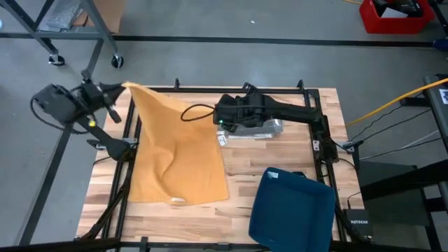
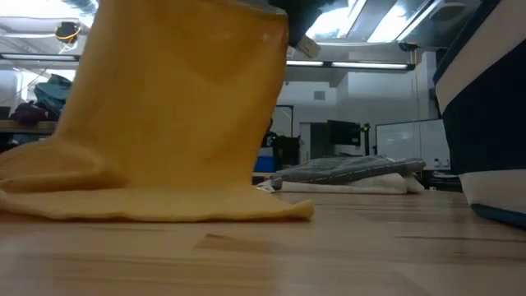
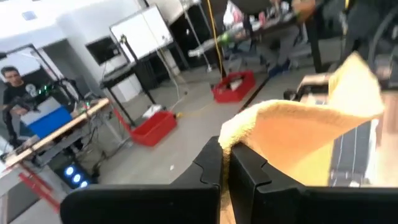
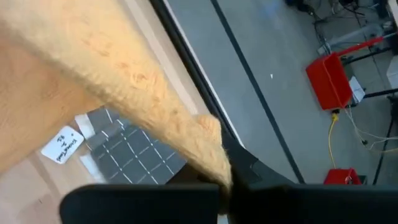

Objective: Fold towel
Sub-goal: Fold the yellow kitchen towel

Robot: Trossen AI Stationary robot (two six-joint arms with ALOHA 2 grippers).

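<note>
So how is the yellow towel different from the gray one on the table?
The yellow towel is plain, while the gray towel has a pattern of thin light lines. The yellow towel is spread out and lifted by its far edge, one corner in the left tool, another in the right tool; the gray towel lies folded flat, with nothing holding it. The yellow one looks much bigger as it lies. Both are cloth towels on the wooden table.

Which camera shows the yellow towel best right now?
The high view: it shows the whole towel, lifted at its far edge by the left hand and right hand, the near part lying on the table. The low view shows it hanging like a curtain. Each wrist view shows only a pinched corner.
</note>
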